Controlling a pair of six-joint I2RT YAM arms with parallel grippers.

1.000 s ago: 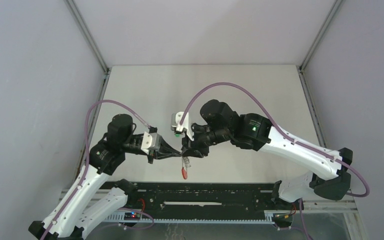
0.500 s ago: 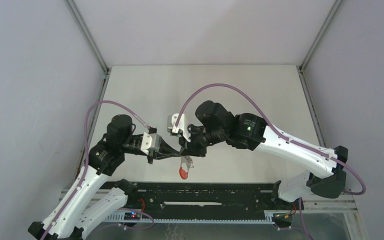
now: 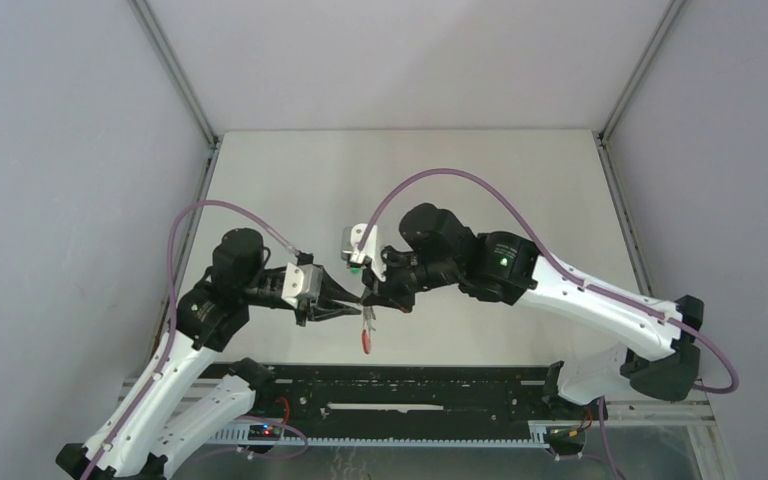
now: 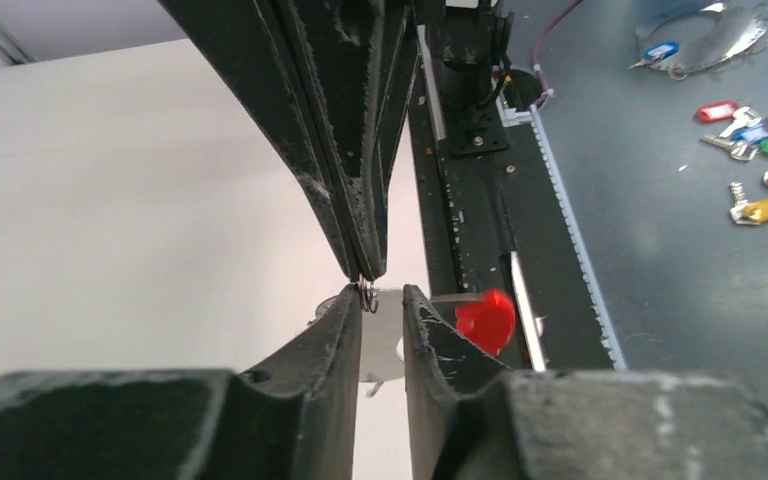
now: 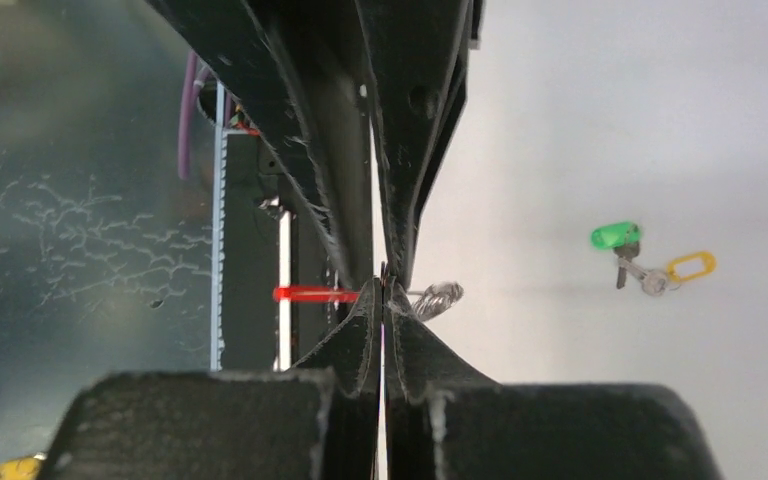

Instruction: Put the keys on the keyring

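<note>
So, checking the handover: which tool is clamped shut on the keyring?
The right tool: its jaws meet on the wire of the keyring, whereas the left tool shows a clear gap.

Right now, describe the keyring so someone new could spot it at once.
On the table, go to the near middle where the left claw and right claw meet. The keyring hangs there, pinched by the right one. Unlike the keys lying flat, it dangles a red tab.
</note>
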